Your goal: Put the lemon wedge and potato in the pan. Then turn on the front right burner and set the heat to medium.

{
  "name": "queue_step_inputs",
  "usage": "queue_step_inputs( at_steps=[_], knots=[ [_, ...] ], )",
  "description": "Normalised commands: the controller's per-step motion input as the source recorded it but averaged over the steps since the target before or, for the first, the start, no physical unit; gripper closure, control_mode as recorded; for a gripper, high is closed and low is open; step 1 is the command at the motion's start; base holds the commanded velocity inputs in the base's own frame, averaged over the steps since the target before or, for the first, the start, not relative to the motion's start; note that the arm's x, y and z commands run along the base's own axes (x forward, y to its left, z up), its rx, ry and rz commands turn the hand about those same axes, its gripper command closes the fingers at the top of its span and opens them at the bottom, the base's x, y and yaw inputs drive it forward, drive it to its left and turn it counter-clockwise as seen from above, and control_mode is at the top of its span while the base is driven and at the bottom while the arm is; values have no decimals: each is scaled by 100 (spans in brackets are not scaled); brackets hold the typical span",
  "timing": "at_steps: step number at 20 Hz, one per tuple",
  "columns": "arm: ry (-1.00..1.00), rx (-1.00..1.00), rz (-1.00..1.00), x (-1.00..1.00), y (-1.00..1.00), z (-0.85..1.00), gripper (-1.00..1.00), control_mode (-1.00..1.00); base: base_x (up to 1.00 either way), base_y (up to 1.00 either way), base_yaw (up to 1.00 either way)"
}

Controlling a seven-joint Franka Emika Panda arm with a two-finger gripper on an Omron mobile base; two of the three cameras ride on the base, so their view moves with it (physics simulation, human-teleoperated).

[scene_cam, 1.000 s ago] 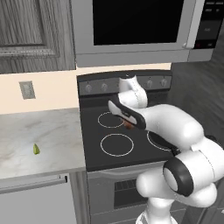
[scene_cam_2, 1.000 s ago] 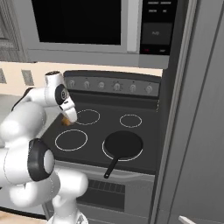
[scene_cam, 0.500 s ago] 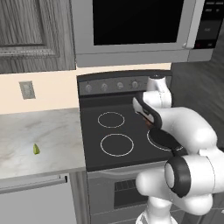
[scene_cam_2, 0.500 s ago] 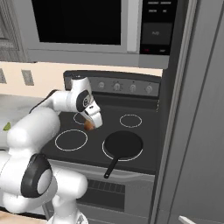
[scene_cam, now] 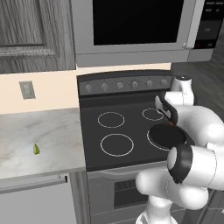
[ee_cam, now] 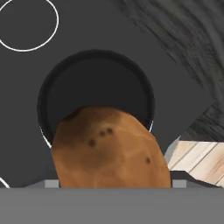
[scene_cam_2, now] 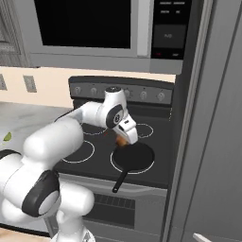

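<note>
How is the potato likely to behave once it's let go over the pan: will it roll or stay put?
The potato looks rounded and smooth-skinned, so it will probably roll a little. The pan has a raised rim that should likely stop it. It looks firm, so it is unlikely to deform.

Glossy white rounded arm (scene_cam: 199, 127) w/ dark grey joints.

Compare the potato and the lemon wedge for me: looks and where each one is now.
The potato is a brown, speckled oval; the lemon wedge is a tiny yellow-green sliver. The potato is in the gripper above the pan; the lemon wedge lies on the counter left of the stove. Neither is in the pan.
</note>
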Motion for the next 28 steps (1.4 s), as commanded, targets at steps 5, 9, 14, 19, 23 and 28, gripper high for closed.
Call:
queue_step_inputs(
  at_steps=[5,9,14,19,23,28],
  knots=[
    [-1,0,0,0,-60,-21,100,-100,0,0,0],
    [-1,3,0,0,-3,-34,100,-100,0,0,0],
    [0,3,0,0,-5,-55,100,-100,0,0,0],
    [0,5,0,0,-18,-39,100,-100,0,0,0],
    [0,2,0,0,-2,-33,100,-100,0,0,0],
    [0,0,0,3,0,-27,100,-100,0,0,0]
  ],
)
